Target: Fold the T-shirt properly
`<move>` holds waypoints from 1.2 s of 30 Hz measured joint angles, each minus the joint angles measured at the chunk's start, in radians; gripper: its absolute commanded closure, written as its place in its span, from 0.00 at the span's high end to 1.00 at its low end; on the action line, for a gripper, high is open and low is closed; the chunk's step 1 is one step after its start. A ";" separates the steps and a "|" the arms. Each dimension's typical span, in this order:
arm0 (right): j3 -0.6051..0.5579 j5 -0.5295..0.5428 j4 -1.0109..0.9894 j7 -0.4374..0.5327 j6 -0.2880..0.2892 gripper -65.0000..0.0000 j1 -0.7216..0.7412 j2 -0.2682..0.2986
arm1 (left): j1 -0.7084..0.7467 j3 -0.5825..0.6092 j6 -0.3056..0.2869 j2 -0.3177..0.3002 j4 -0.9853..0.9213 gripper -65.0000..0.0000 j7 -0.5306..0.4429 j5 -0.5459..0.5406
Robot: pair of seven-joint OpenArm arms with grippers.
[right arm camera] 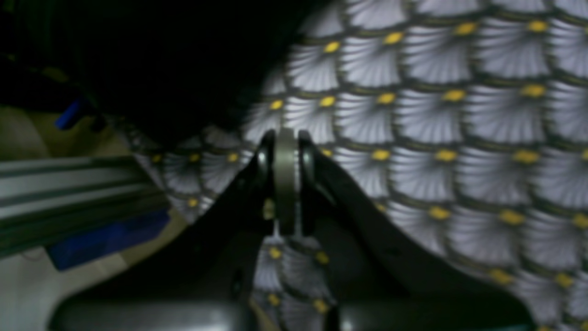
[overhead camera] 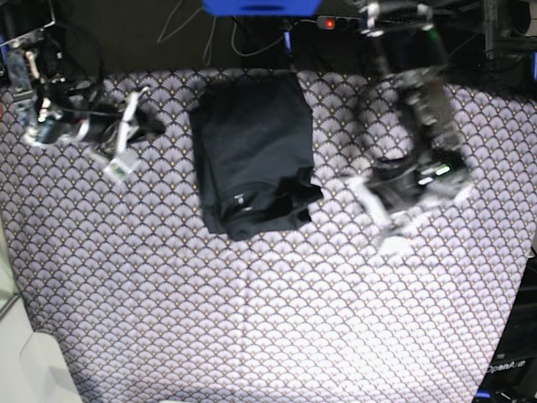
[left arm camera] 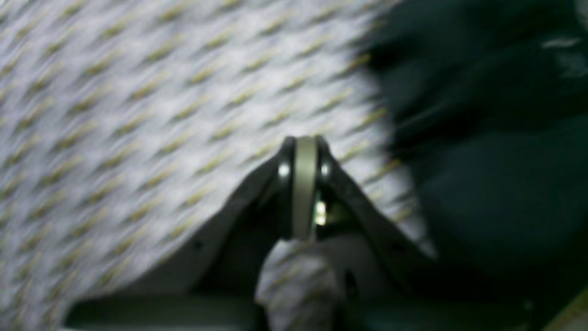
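Observation:
The black T-shirt (overhead camera: 252, 151) lies folded into a compact rectangle at the back middle of the table, with a small pale tag (overhead camera: 238, 200) near its front edge. My left gripper (overhead camera: 393, 237) is to its right, blurred, well above the patterned cloth. In the left wrist view the gripper (left arm camera: 305, 142) is shut and empty, and the shirt (left arm camera: 482, 184) is dark at its right. My right gripper (overhead camera: 122, 161) is left of the shirt. In the right wrist view the gripper (right arm camera: 285, 135) is shut and empty, with the shirt (right arm camera: 161, 59) at the upper left.
A white-grey scallop-patterned cloth (overhead camera: 268, 319) covers the table. A blue box (overhead camera: 260, 7) and a power strip (overhead camera: 336, 23) sit past the back edge. A metal rail (right arm camera: 69, 184) and a blue part (right arm camera: 105, 236) show at the table's edge.

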 measured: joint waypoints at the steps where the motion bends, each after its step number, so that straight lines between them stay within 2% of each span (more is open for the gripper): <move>1: 0.028 0.000 0.002 0.002 0.000 0.00 -0.014 0.001 | 0.025 -0.023 -0.001 -0.029 0.033 0.00 0.014 0.000; 5: 0.089 -0.015 0.045 -0.005 0.000 0.00 -0.095 -0.001 | 0.145 -0.088 -0.005 -0.114 0.093 0.00 0.016 -0.008; 8: 0.090 -0.005 0.106 -0.003 0.000 0.00 -0.122 -0.008 | 0.196 -0.099 -0.005 -0.124 0.095 0.00 0.035 -0.001; 12: 0.122 0.007 0.148 0.013 0.000 0.00 -0.150 -0.023 | 0.217 -0.032 -0.005 -0.122 0.100 0.00 0.011 -0.013; 15: 0.164 -0.001 0.148 -0.002 0.000 0.00 -0.202 -0.028 | 0.238 0.043 -0.008 -0.105 0.146 0.00 0.024 -0.011; 19: 0.203 -0.003 0.147 0.009 0.000 0.00 -0.227 -0.028 | 0.222 0.157 -0.003 -0.047 0.244 0.00 0.024 -0.012; 23: 0.213 -0.005 0.143 0.008 0.000 0.00 -0.245 -0.027 | 0.132 0.231 -0.005 0.023 0.245 0.00 0.024 -0.012; 26: 0.218 -0.005 0.143 0.007 0.000 0.00 -0.267 -0.028 | 0.082 0.232 -0.001 0.060 0.186 0.00 0.029 0.003; 31: 0.221 -0.008 0.143 0.012 0.000 0.00 -0.282 -0.032 | -0.005 0.231 0.000 0.074 0.006 0.00 0.015 0.004; 36: 0.262 -0.009 0.143 0.005 0.000 0.00 -0.324 -0.033 | -0.034 0.231 0.003 0.081 -0.154 0.00 -0.146 -0.003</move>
